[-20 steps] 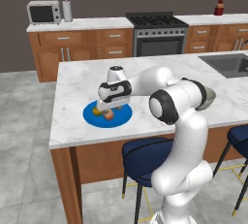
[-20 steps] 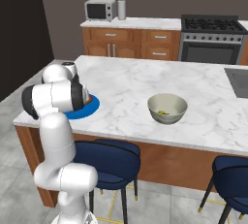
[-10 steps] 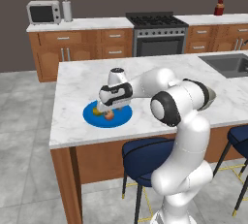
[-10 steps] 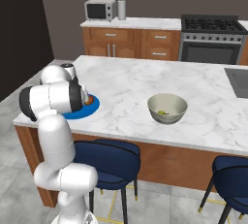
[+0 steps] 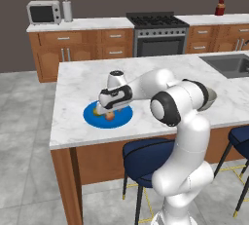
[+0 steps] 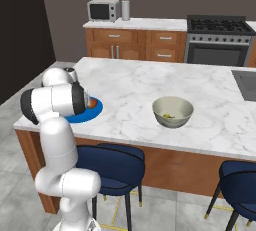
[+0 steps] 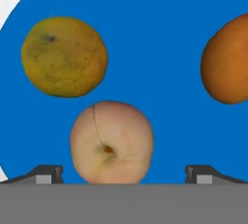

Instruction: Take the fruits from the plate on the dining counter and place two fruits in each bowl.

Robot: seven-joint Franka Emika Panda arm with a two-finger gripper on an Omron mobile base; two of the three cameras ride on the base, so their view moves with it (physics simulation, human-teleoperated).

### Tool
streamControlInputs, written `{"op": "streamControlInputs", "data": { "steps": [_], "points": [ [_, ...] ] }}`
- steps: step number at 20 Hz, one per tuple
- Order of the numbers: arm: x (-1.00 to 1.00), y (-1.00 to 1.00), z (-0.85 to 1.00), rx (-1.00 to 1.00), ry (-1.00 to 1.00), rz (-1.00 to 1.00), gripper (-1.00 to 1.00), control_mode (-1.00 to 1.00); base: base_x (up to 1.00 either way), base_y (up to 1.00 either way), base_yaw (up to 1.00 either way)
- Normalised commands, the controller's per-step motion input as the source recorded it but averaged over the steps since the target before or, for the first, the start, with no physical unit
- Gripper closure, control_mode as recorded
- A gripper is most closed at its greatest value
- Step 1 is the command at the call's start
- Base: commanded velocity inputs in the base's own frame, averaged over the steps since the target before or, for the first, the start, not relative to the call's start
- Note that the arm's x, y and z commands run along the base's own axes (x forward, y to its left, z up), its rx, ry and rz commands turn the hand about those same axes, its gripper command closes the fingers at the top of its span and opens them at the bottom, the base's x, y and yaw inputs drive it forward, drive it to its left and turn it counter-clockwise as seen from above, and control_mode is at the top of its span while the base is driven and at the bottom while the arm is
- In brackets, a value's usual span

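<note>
The gripper [image 7: 123,173] hung low over the blue plate [image 7: 160,97] near the left end of the dining counter [image 5: 155,75], its jaws spread wide and holding nothing, with the pinkish-red fruit [image 7: 112,142] lying between the two fingertips. The olive-yellow fruit [image 7: 64,56] and the orange fruit [image 7: 226,60] lay apart on the plate. The cream-grey bowl [image 6: 172,111], farther right, held a yellow-green fruit [image 6: 168,116].

White rounded arm [image 5: 182,136]; dark joints
</note>
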Motion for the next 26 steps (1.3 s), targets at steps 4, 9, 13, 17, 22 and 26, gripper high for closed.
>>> {"op": "streamControlInputs", "data": {
  "steps": [4, 9, 13, 17, 22, 26],
  "points": [
    [0.06, 0.18, 0.0, 0.0, 0.0, 0.0, -1.0, -1.0, 0.0, 0.0, 0.0],
    [0.1, 0.06, -0.01, 0.0, 0.0, 0.0, -1.0, -1.0, 0.0, 0.0, 0.0],
    [0.0, -0.01, -0.1, 0.02, 0.0, 0.0, -1.0, -1.0, 0.0, 0.0, 0.0],
    [0.0, 0.0, -0.28, 0.02, 0.0, 0.0, -1.0, -1.0, 0.0, 0.0, 0.0],
    [0.0, 0.0, -0.24, 0.0, 0.0, 0.0, -1.0, -1.0, 0.0, 0.0, 0.0],
    [0.0, 0.0, -0.02, 0.0, 0.0, 0.0, 1.0, -1.0, 0.0, 0.0, 0.0]
  ]
}}
